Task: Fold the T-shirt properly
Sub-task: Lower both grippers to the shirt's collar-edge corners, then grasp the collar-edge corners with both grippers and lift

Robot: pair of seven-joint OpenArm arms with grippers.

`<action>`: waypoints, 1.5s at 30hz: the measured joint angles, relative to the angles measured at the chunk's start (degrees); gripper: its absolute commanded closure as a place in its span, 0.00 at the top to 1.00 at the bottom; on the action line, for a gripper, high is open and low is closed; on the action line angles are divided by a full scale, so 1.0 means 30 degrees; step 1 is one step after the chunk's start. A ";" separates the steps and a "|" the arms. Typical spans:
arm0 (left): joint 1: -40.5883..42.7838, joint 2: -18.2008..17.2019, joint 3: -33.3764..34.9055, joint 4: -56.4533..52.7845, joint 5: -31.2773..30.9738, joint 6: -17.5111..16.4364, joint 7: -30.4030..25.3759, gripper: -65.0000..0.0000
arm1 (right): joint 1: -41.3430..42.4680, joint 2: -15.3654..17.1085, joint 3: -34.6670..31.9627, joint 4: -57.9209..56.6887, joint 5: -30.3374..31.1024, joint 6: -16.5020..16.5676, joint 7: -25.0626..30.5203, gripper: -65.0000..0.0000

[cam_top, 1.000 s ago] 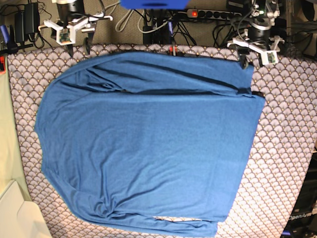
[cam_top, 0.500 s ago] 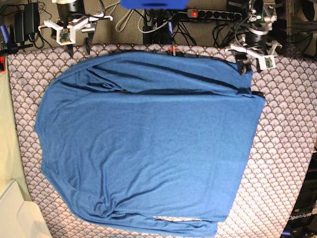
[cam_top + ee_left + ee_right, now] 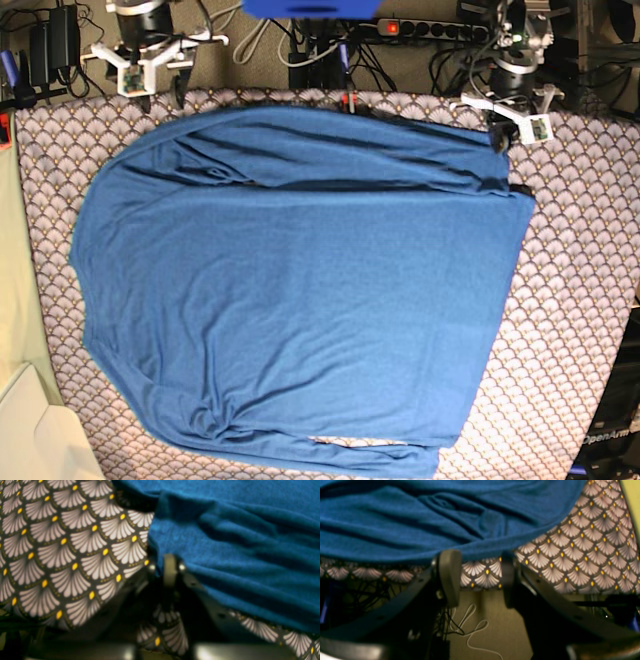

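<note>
Large plain medium-blue long-sleeved T-shirt of thin knit spread flat over most of the bench, on the scallop-patterned purple-grey bench cover; one sleeve folded in along the 12 o'clock edge, the other lying along the 6 o'clock side, likely first stage of a lengthwise fold. Left gripper above the shirt's 1 o'clock corner, fingers nearly closed; left wrist view shows blue cloth just beside the closing tips, no fold of fabric clearly pinched between them yet, the tips themselves blurred. Placement reads as a corner pick: taking the edge where cloth meets cover gives a clean lift without dragging the body of the shirt. Right gripper at 11 o'clock, off the shirt's far edge, fingers half open, nothing between them but cover and floor beyond; blue edge just above the tips in the right wrist view, not touched. Probably waiting to take the matching corner so both ends rise together. Risk: thin knit slipping from a shallow pinch, or cover caught up with the shirt.
</note>
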 measured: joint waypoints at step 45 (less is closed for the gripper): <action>0.0189 0.0007 -0.0036 0.0066 -0.0007 -0.0007 0.0044 0.00 | 0.5668 0.0561 0.0015 -0.5391 0.0138 0.1406 -0.3206 0.42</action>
